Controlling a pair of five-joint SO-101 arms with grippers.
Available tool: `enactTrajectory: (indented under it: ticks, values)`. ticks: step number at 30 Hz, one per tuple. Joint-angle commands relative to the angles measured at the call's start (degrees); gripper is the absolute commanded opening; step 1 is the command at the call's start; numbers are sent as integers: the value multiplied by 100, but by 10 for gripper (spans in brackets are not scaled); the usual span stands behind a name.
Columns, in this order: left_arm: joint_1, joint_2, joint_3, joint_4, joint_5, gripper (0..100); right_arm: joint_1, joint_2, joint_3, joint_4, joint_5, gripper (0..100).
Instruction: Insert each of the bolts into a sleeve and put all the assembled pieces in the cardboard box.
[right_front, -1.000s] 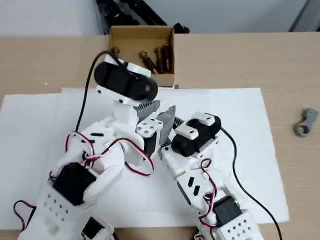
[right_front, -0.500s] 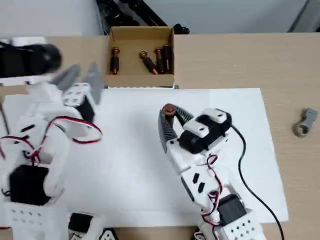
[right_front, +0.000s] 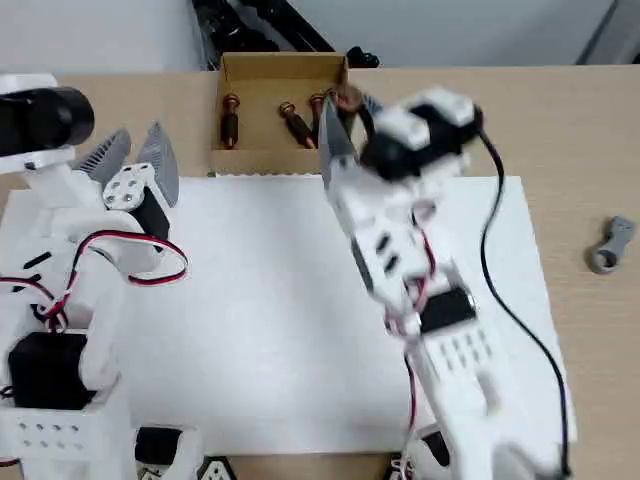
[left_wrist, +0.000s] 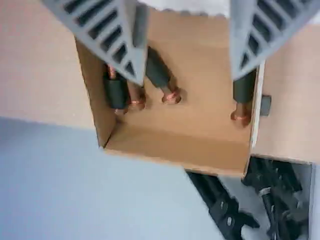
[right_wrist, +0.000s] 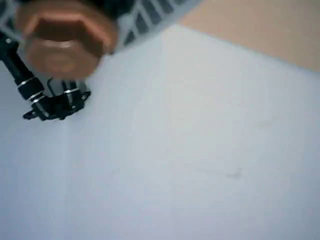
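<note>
High view: two arms over a white sheet on the worktop; cardboard box at the sheet's far edge.
Left gripper: spread wide, nothing between the fingers; near the box's left front corner, apart from it.
Right gripper: closed on a bolt; held at the box's right wall, above the rim.
Bolt: copper hex head showing between the grey fingers; shank hidden by the gripper, so whether it carries a sleeve cannot be told.
Box contents: at least three assembled pieces lying on the box floor, each a dark sleeve with a copper head at one end; one alone along the left wall, the others close together toward the right wall.
Left wrist view: looks down between the open fingers into the box; one piece by one side wall, the rest bunched against the opposite wall.
Right wrist view: bolt head close to the lens, pale surface beyond it.
Elsewhere: small grey part on bare worktop, well apart from the sheet, on the right arm's side.
</note>
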Motion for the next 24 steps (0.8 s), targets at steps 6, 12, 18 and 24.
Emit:
enactTrajectory:
  ticks: [6,12,18,24]
  values:
    - [-26,-536,-224,396,0,104,295,3152,-2778,-752,-9,2]
    - [-26,-589,-224,695,0,104,347,5446,-5037,-752,-18,2]
    - [-35,-589,-224,782,0,104,365,7565,-7024,-743,-35,3]
    - [-35,-554,-224,782,0,103,338,8901,-8123,-699,-35,5]
